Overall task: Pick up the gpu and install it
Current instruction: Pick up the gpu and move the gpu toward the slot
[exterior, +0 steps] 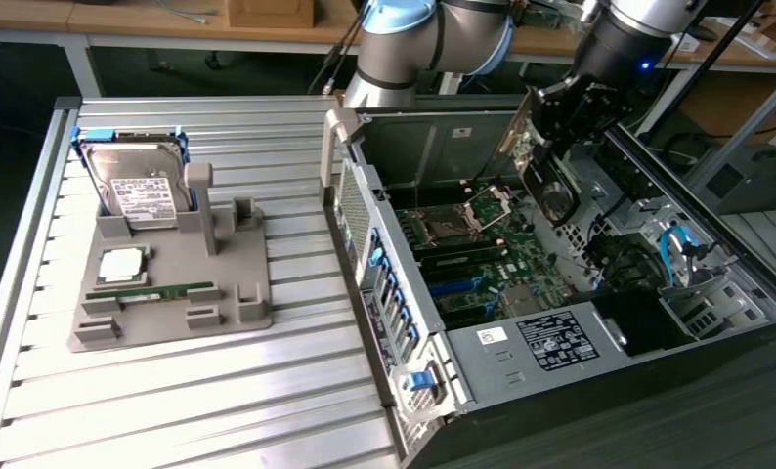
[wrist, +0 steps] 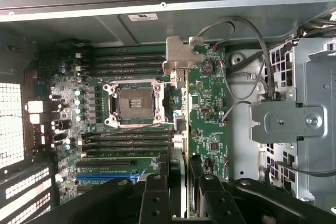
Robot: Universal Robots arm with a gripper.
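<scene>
My gripper (exterior: 560, 115) is shut on the gpu (exterior: 546, 186), a thin card with a dark round fan. It holds the card on edge above the open computer case (exterior: 362, 210). The card hangs over the motherboard (exterior: 473, 259), near the case's back wall. In the wrist view the gpu (wrist: 179, 127) appears edge-on, its metal end bracket (wrist: 177, 55) farthest from me. My gripper (wrist: 181, 195) has one black finger (wrist: 154, 198) on each side of the card's edge. Below the card lie the empty CPU socket (wrist: 134, 103) and the expansion slots (wrist: 107, 174).
A grey holder tray (exterior: 166, 322) stands on the slatted table (exterior: 205, 410) at the exterior view's left. It carries a silver hard drive (exterior: 137, 189), a CPU chip (exterior: 121, 262) and a memory stick (exterior: 153, 290). Cables (wrist: 247, 66) and a drive cage (wrist: 310, 93) lie beside the motherboard.
</scene>
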